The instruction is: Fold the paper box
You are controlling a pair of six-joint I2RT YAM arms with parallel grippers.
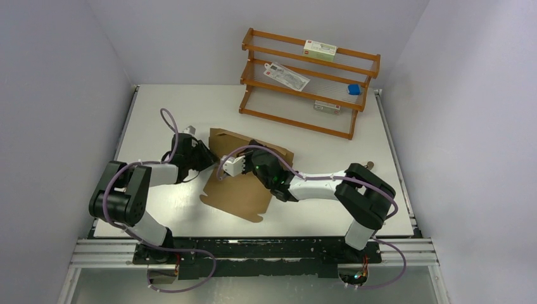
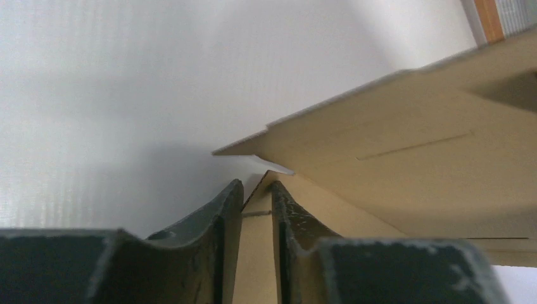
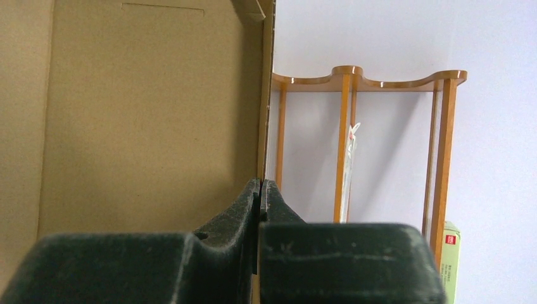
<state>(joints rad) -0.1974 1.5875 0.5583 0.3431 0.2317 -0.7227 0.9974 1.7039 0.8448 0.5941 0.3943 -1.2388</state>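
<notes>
The paper box [image 1: 237, 196] is a plain brown cardboard piece lying in the middle of the table, with its far panel raised. My left gripper [image 1: 206, 158] is at its left edge. In the left wrist view, the gripper [image 2: 256, 187] is closing on a cardboard flap that runs between the fingers, under a larger raised panel [image 2: 411, 164]. My right gripper [image 1: 255, 151] reaches in from the right. In the right wrist view, it [image 3: 261, 185] is shut on the thin edge of the upright panel [image 3: 152, 126].
A wooden rack [image 1: 310, 82] stands at the back right of the table. It holds a white and green carton [image 1: 320, 49], a flat packet [image 1: 286, 76] and a small blue object [image 1: 354, 90]. The rack [image 3: 345, 126] and carton [image 3: 451, 259] also show behind the right gripper.
</notes>
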